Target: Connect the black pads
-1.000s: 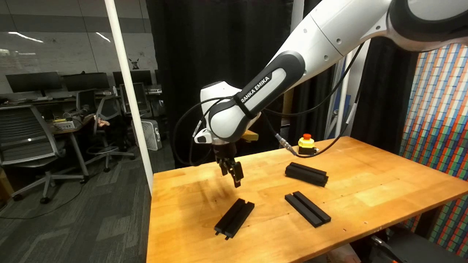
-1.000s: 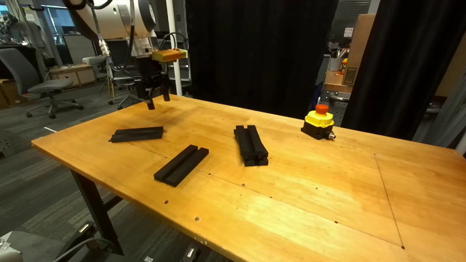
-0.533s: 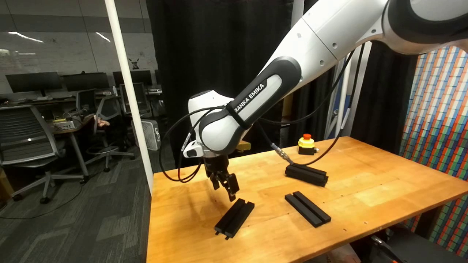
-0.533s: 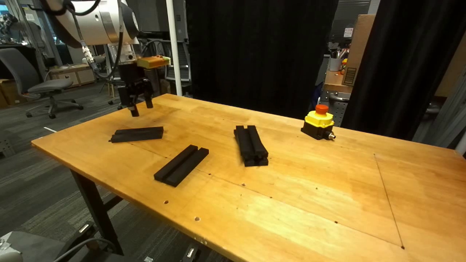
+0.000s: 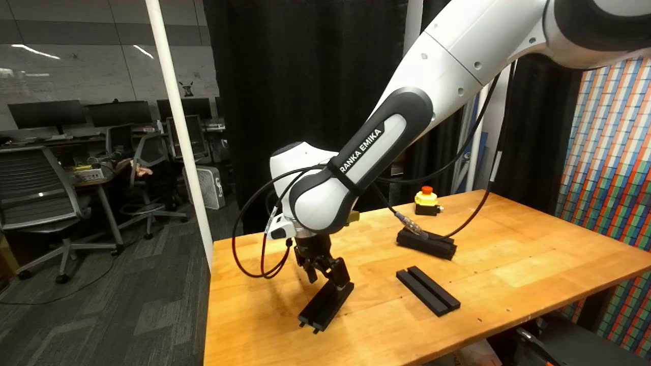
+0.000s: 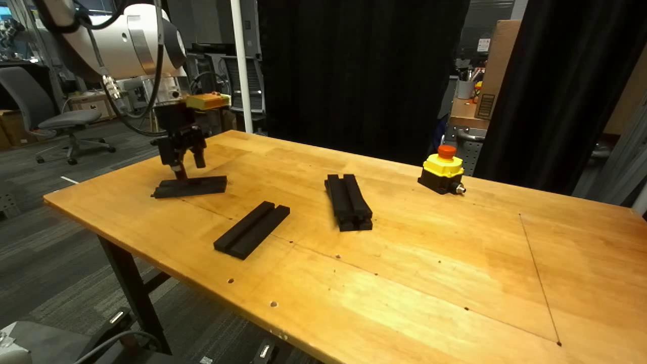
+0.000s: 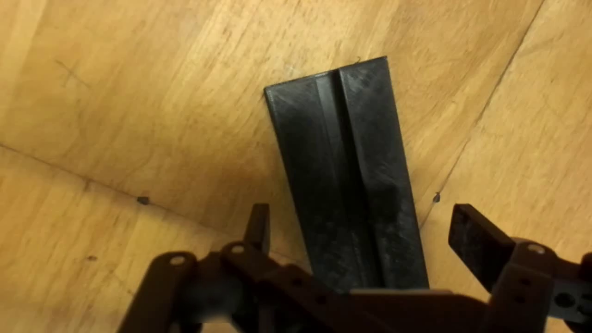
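Gripper [image 7: 360,215] is spread wide over a black pad [image 7: 342,175], straddled by the fingers [image 7: 260,229] in the wrist view. A second pad [image 6: 252,230] and a pad stack [image 6: 350,202] are seen apart on the table [image 6: 404,263].

From here I can read 1 piece of lettering: "RANKA EMIKA" [image 5: 360,151], white capitals on the black trim [image 5: 414,100] of the robot arm [image 5: 442,71]. In an exterior view it stands above the gripper [image 5: 325,284] and to its right, slanting up and away; a black strap [image 5: 344,177] crosses just beside the R. Up and left of the gripper, a pale tag [image 5: 272,219] on a cable [image 5: 263,246] is too small to read. In an exterior view, farther back, high and well to the gripper's right, a white notice [image 6: 483,45] bears marks too fine to make out. Nearer the gripper's level, the dark printed panel [image 6: 486,105] on a cardboard box [image 6: 505,60] is beyond my eyes.
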Robot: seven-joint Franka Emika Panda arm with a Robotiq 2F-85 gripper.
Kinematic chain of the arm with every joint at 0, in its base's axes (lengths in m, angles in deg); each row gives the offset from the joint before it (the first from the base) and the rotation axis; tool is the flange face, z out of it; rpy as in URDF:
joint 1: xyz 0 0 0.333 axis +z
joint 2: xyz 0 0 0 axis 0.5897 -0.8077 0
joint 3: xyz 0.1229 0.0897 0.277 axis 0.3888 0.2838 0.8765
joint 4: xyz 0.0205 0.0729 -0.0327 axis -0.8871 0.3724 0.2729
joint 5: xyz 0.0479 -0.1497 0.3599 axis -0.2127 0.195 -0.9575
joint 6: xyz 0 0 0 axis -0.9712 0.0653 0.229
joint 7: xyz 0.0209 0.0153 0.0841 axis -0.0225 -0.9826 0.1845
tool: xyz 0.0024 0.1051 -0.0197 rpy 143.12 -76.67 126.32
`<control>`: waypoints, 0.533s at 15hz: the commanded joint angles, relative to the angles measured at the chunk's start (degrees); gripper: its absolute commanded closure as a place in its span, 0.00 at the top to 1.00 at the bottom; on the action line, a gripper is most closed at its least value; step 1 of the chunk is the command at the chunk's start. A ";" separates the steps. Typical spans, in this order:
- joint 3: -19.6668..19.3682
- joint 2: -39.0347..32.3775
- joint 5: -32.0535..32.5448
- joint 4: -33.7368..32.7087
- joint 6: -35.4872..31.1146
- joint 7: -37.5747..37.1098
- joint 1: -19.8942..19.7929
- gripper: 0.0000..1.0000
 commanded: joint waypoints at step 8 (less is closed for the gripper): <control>0.23 5.71 -0.84 8.38 -6.89 10.35 -2.52 1.00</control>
